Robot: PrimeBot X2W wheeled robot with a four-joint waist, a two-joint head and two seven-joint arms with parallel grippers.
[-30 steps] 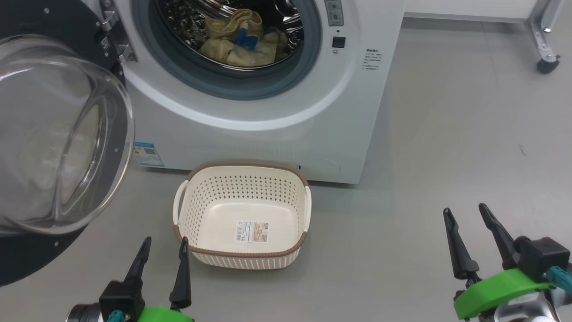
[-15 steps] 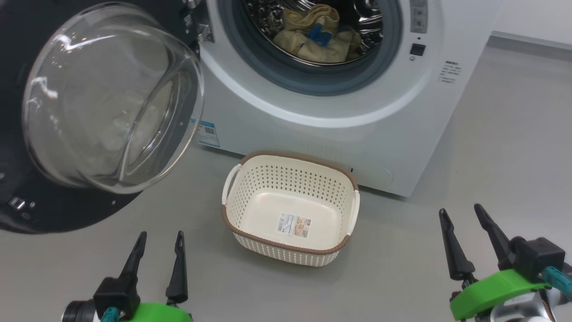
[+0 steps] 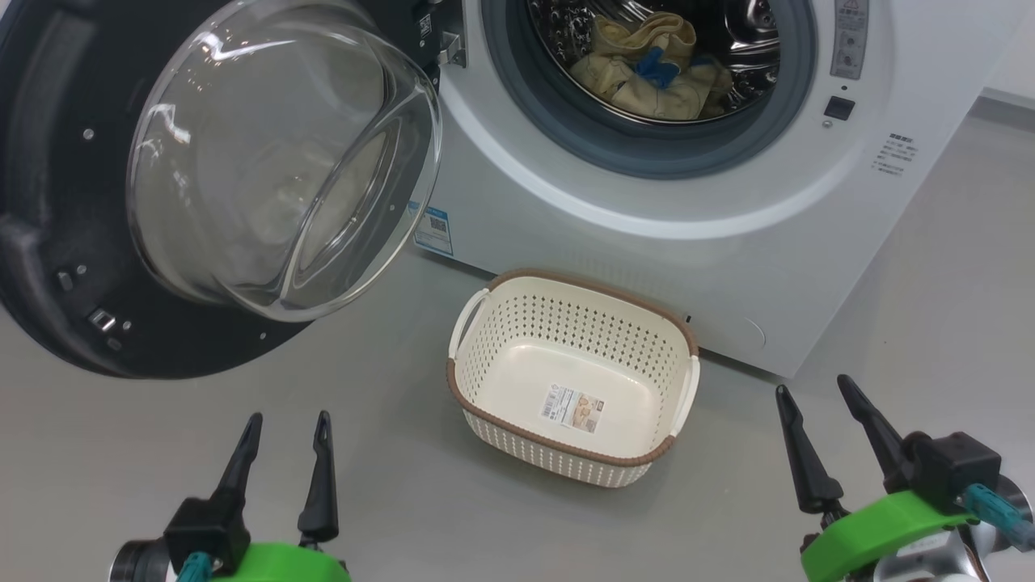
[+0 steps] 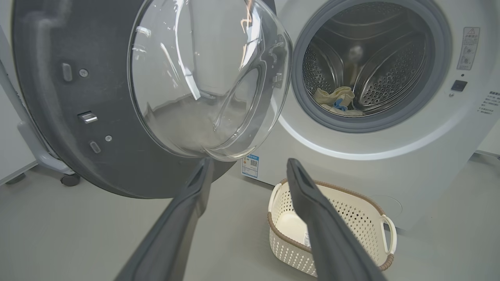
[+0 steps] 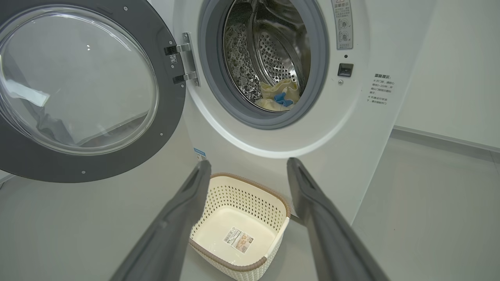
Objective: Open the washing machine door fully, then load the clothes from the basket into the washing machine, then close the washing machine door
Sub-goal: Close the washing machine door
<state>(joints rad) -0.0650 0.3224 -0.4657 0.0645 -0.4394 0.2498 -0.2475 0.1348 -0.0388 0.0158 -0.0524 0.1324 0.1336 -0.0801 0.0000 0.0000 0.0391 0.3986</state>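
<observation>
A grey floor (image 3: 930,307) runs up to the white washer (image 3: 614,226) straight ahead. Both grippers hang low over the floor with fingers aimed at the machine and jaws apart, holding nothing: the left gripper (image 3: 289,416) and the right gripper (image 3: 813,384).

Between the two and a little ahead sits the basket (image 3: 566,280), with nothing in it but its label (image 3: 574,406). The clothes (image 3: 655,77) lie in the drum (image 3: 752,48), ahead of and above the right gripper. Loading looks done, so closing is what is left.

The door (image 3: 48,242) stands swung out, ahead and to the left of the left gripper and well apart from it. Its glass bowl bulges toward the grippers. The hinge (image 3: 450,48) is on the door's right side, and the latch (image 3: 103,318) edge is farthest left. The left arm is plainly nearer. It would likely have to reach round that free left edge and sweep it rightward about the hinge. Whether the door's arc passes over the basket, I cannot tell.
</observation>
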